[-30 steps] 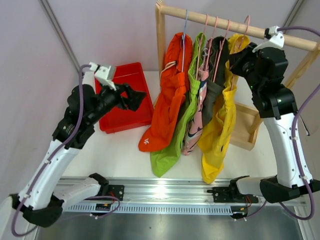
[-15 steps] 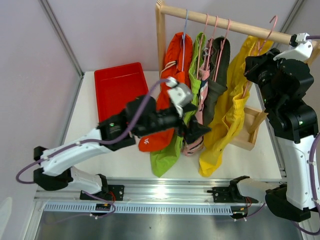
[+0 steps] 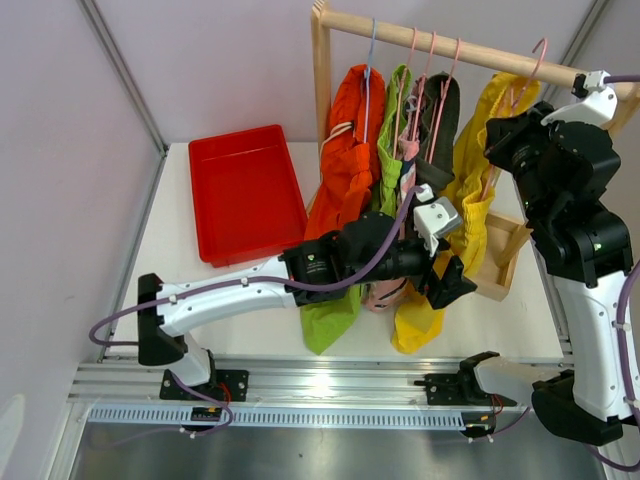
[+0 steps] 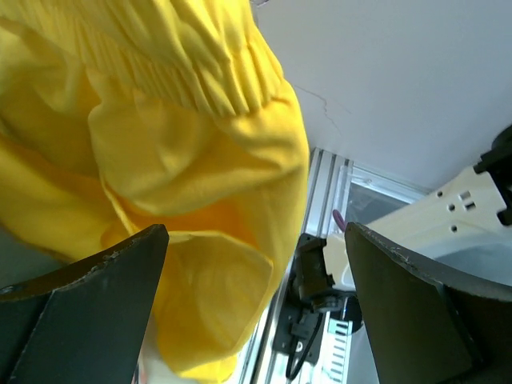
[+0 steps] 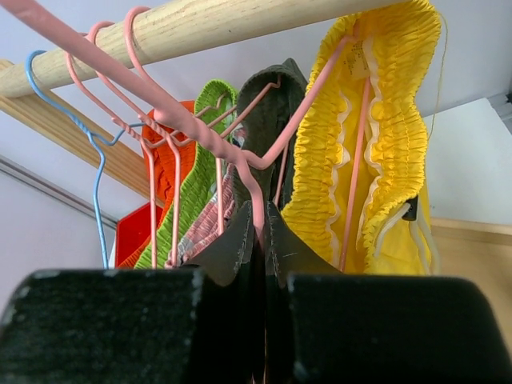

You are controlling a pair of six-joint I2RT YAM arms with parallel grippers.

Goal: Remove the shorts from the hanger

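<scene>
Top external view showed the right gripper [image 3: 498, 140] clamped on the pink hanger [image 5: 254, 188] carrying the yellow shorts [image 3: 466, 192] near the wooden rail [image 3: 440, 42], left gripper [image 3: 447, 284] jaws apart at their lower part, so next probably grip and pull down.

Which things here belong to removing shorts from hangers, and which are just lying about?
Job: yellow shorts, pink hanger, left gripper, right gripper, orange shorts, lime shorts, patterned pink shorts, olive shorts.
Lying about: red tray, wooden box.

5 shorts [image 3: 345, 190] hang on rail [image 3: 440, 45]; tray [image 3: 245, 195] left.
</scene>
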